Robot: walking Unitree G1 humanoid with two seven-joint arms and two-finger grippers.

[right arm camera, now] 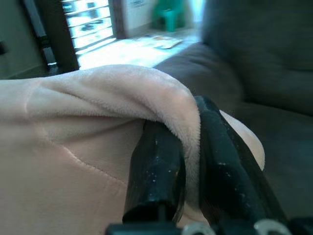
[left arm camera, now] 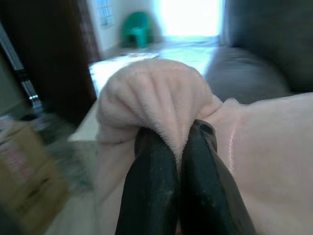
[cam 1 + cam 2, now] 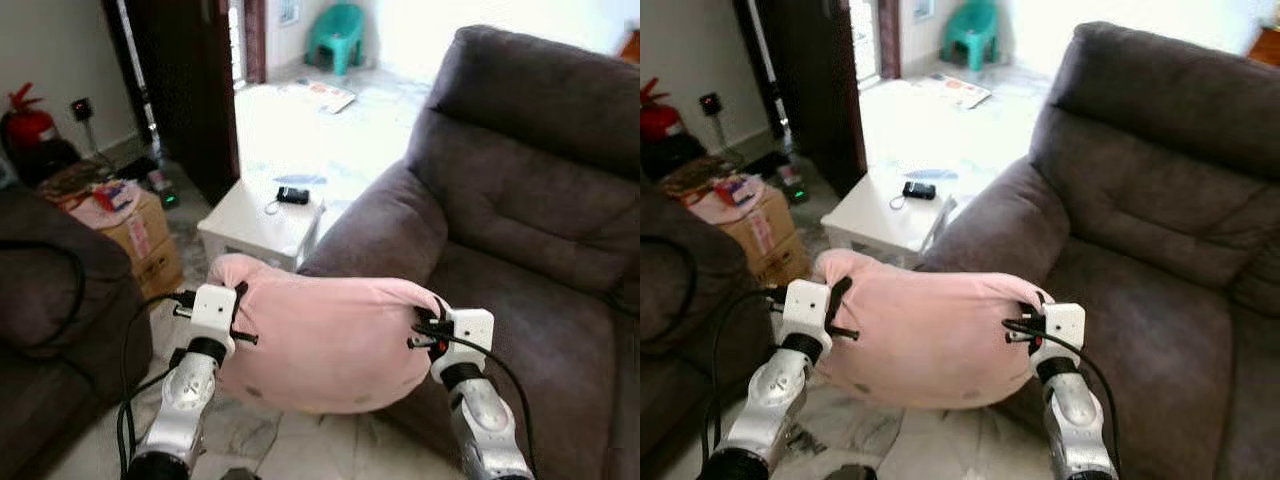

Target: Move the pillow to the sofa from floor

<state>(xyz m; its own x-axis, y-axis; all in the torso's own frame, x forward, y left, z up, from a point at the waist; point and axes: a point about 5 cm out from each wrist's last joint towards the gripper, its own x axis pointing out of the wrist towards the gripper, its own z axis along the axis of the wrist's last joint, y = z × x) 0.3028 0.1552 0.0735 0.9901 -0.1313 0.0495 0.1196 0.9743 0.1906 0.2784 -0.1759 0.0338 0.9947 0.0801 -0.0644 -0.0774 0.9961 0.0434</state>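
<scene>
Pillow: I see the pink pillow held off the floor, stretched between both arms, in front of the grey sofa and overlapping its near armrest edge.
Left gripper: left gripper clenched on a bunched fold at the pillow's left end; both black fingers pinch the plush.
Right gripper: right gripper likewise grasping a fold at the pillow's right end, beside the seat cushion.
Surroundings: white side table with a small black device stands beside the armrest; cardboard box left; teal chair far back.
</scene>
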